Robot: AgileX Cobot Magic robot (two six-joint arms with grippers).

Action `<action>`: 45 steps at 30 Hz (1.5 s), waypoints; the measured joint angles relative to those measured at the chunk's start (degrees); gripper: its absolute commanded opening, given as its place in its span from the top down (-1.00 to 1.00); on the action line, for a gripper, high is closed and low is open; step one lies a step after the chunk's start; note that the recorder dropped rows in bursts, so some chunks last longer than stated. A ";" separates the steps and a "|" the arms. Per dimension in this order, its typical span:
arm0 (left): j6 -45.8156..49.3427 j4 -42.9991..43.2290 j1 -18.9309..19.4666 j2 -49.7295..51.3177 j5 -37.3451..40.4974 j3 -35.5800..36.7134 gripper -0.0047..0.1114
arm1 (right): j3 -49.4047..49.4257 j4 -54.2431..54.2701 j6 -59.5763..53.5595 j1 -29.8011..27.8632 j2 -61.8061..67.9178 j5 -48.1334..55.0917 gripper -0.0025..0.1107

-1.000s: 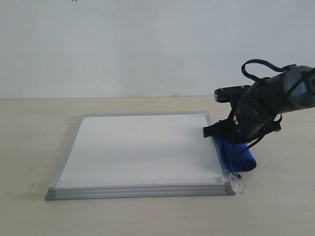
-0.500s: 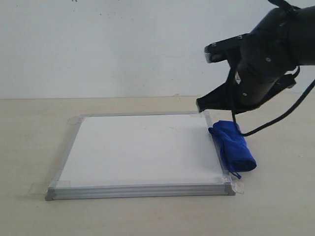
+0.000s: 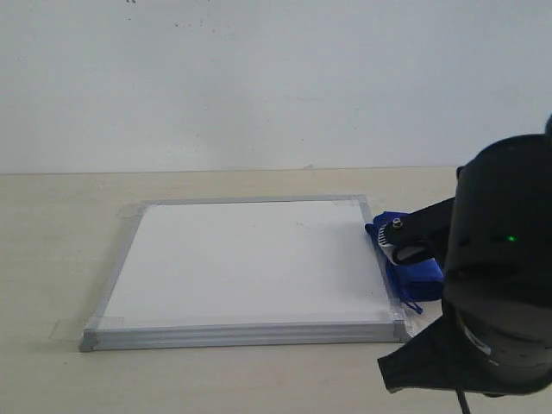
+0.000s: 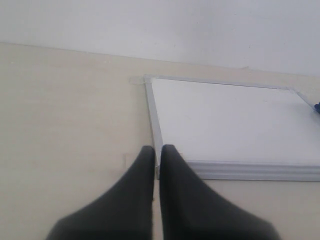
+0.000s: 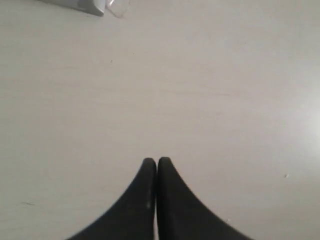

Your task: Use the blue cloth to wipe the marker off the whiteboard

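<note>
The whiteboard (image 3: 246,263) lies flat on the table, and no red marker line shows on its white face. The blue cloth (image 3: 412,274) lies rolled against the board's right edge, partly hidden by my right arm (image 3: 496,293). My right gripper (image 5: 157,161) is shut with nothing in it, over bare table near a board corner (image 5: 90,6). In the exterior view its fingers are hidden behind the arm. My left gripper (image 4: 158,149) is shut and empty, held back from the whiteboard (image 4: 230,122), pointing nearly level towards it. A sliver of the cloth (image 4: 317,107) shows past the board's far side.
The pale wooden table (image 3: 52,259) runs round the board on all sides. Clear tape tabs (image 3: 67,329) stick out at the board's corners. A plain white wall (image 3: 259,78) stands behind.
My right arm has risen from beside the board, then swung down to the front right, close to the camera. The cloth stays by the board's right edge.
</note>
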 measured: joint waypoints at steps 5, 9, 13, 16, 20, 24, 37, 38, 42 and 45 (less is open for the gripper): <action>0.00 0.00 0.00 0.00 0.00 0.00 0.85 | 0.00 0.00 3.22 0.19 0.00 0.35 0.96; 0.00 0.00 0.00 0.00 0.00 0.00 0.85 | 0.00 -2.06 3.22 0.24 0.00 0.35 0.96; 0.00 0.00 0.00 0.00 0.00 0.00 0.85 | 1.94 -5.20 3.35 0.24 -1.68 -4.41 0.96; 0.00 0.00 0.00 0.00 0.00 0.00 0.85 | 6.71 -8.86 3.35 -0.90 -6.65 -18.04 0.96; 0.00 0.00 0.00 0.00 0.00 0.00 0.85 | 15.28 -11.49 3.35 -8.33 -17.75 -42.21 0.96; 0.00 0.00 0.00 0.00 0.00 0.00 0.85 | 26.32 -12.56 3.35 -22.62 -33.31 -61.67 0.96; 0.00 0.00 0.00 0.00 0.00 0.00 0.85 | 47.82 -12.84 3.82 -46.51 -78.73 -78.88 0.96; 0.00 0.00 0.00 0.00 0.00 0.00 0.85 | 48.76 -12.84 3.82 -46.59 -79.89 -80.73 0.96; 0.00 0.00 0.00 0.00 0.00 0.00 0.85 | 49.89 -13.10 2.40 -46.59 -80.59 -86.62 0.96; 0.00 0.00 0.00 0.00 0.00 0.00 0.85 | 49.89 -13.10 1.81 -46.59 -80.68 -88.00 0.96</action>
